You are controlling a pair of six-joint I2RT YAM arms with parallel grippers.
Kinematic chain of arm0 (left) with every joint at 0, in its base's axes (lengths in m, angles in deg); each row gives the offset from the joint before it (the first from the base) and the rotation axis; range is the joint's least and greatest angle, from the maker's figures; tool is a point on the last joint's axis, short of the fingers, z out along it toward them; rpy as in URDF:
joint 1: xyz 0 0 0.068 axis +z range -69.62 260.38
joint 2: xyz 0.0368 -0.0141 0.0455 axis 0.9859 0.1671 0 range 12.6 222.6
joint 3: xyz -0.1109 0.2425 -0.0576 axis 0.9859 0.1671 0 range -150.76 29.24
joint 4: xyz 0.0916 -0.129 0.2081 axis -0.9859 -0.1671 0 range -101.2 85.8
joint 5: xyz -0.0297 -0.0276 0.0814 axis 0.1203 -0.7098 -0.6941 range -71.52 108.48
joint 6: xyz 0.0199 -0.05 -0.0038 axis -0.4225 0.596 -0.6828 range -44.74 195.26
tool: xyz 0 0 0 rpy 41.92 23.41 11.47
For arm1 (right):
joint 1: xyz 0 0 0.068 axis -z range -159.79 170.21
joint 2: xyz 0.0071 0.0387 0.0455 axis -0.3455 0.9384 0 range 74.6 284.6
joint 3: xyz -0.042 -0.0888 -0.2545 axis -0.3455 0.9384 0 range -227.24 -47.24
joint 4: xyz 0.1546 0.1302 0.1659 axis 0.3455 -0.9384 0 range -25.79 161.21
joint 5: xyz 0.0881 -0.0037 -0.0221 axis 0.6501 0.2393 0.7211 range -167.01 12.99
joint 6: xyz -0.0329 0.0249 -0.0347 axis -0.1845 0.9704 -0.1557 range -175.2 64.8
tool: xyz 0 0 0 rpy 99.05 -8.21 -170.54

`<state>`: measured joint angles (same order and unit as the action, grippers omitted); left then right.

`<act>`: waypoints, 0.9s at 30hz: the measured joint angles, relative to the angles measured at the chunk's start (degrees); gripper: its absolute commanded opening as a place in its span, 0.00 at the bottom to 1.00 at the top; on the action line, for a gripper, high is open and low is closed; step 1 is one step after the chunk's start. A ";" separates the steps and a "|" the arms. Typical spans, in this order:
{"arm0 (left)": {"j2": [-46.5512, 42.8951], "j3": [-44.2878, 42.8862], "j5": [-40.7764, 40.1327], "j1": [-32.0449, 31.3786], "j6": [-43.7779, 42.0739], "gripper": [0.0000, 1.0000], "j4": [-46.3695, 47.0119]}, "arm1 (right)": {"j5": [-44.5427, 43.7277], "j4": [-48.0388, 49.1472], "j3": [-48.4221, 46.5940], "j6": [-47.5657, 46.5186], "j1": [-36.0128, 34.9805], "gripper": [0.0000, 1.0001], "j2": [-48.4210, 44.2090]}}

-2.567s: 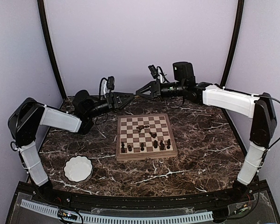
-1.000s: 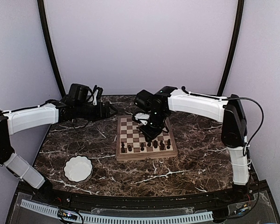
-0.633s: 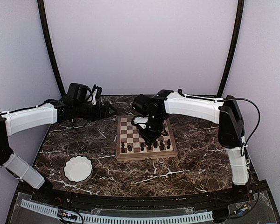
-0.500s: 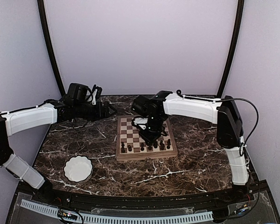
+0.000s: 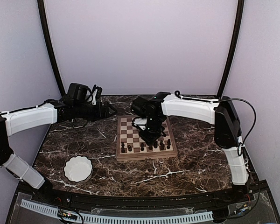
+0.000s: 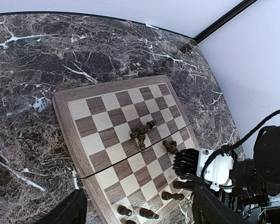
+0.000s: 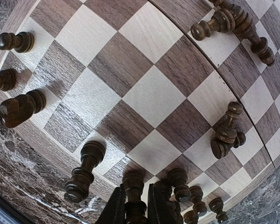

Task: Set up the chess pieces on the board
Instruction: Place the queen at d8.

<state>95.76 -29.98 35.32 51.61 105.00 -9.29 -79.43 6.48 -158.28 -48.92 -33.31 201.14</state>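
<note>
**Right gripper down in the crowded near row: knock-over risk**

The right gripper [image 7: 134,207] sits low over the board [image 5: 126,126]. Its jaws are nearly together and look clamped on the held piece [image 7: 133,189], upright at the near edge, right of centre. Other chess pieces [image 5: 129,148] stand along that row, and the toppled pieces [image 6: 142,135] lie mid-board. The left gripper [image 5: 109,110] hangs off the board's far-left corner, jaws wide apart and empty.

Risk, my read: neighbours stand just beside the fingers, so spreading them or lifting off crooked could clip one. Letting go before the base sits flat could tip the held piece. The wrist could also sweep the lone toppled piece [image 7: 226,133] nearby.

Versus the earliest frame, both arms were back beyond the board with jaws nearly shut. The right has since come down onto the near row. The left has drawn back to the left and has not moved over the last second.
</note>
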 measured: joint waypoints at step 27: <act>0.63 0.00 2.01 0.00 0.48 0.80 0.07 | 1.29 -0.09 -1.16 0.66 0.02 0.29 0.42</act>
<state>96.39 -29.98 37.34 51.61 105.48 -9.22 -78.14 6.39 -159.44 -48.26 -33.29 201.56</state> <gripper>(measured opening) 0.803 0.284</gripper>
